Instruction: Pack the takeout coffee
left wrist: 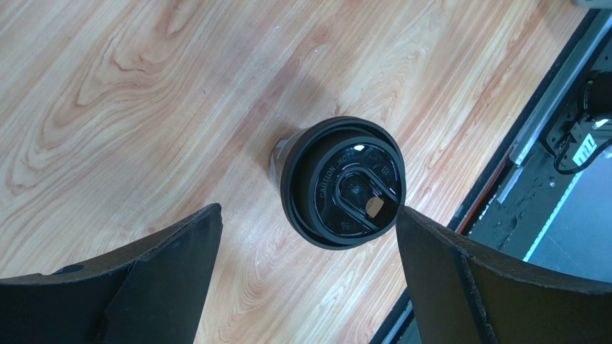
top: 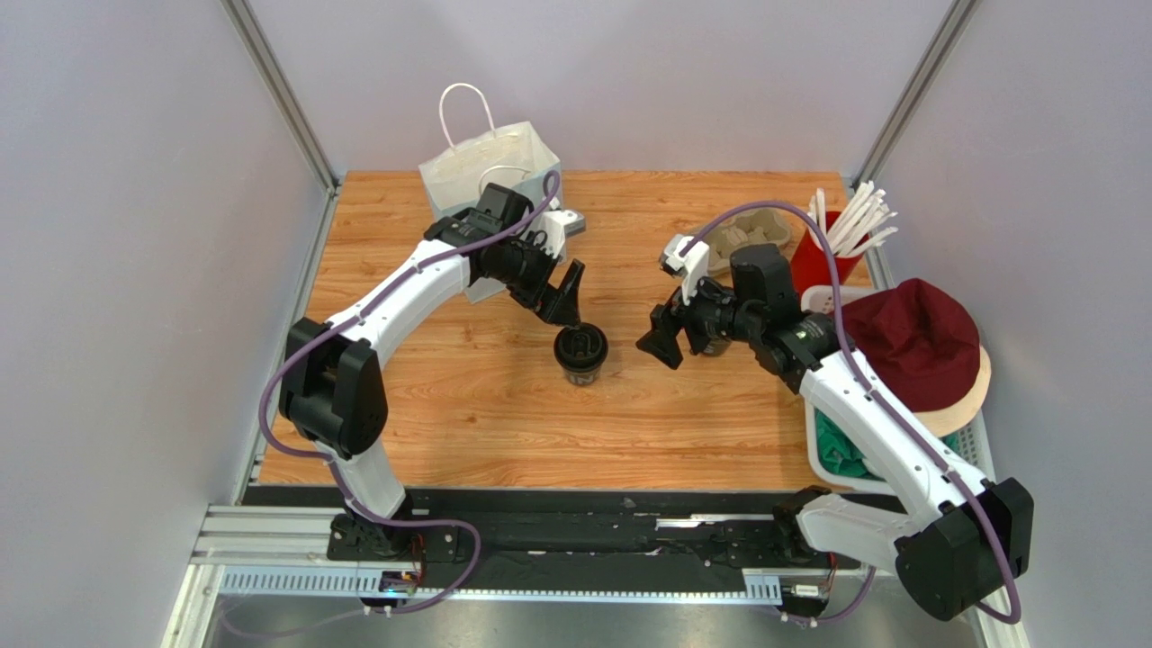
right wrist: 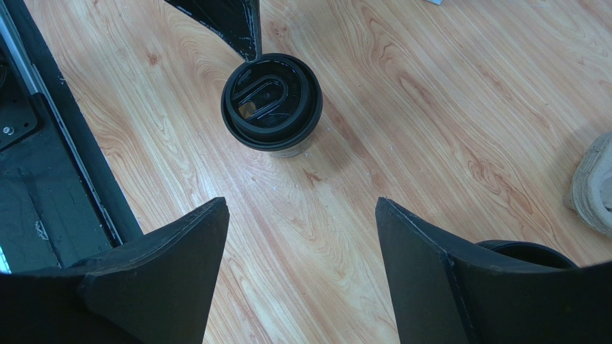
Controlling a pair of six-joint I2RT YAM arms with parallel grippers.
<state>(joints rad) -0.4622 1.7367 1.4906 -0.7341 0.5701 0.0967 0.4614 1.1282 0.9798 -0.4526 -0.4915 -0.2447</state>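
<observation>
The takeout coffee [top: 580, 351], a small black cup with a black lid, stands upright on the wooden table [top: 446, 405], a little left of centre. My left gripper [top: 569, 312] hovers just behind and above it, open and empty. In the left wrist view the cup [left wrist: 341, 183] lies between and just ahead of the spread fingertips [left wrist: 460, 272], and the right one reaches the lid's edge. My right gripper [top: 661, 338] is open and empty, to the cup's right and pointing at it. In the right wrist view the cup [right wrist: 271, 100] is well ahead of that gripper [right wrist: 302, 202].
A white paper bag [top: 494, 169] stands at the back left. A brown pulp cup carrier [top: 751, 236] and a red cup of white straws [top: 828, 250] are at the back right. A maroon hat [top: 920, 338] lies on the right. A black round rim [right wrist: 528, 252] shows behind my right finger.
</observation>
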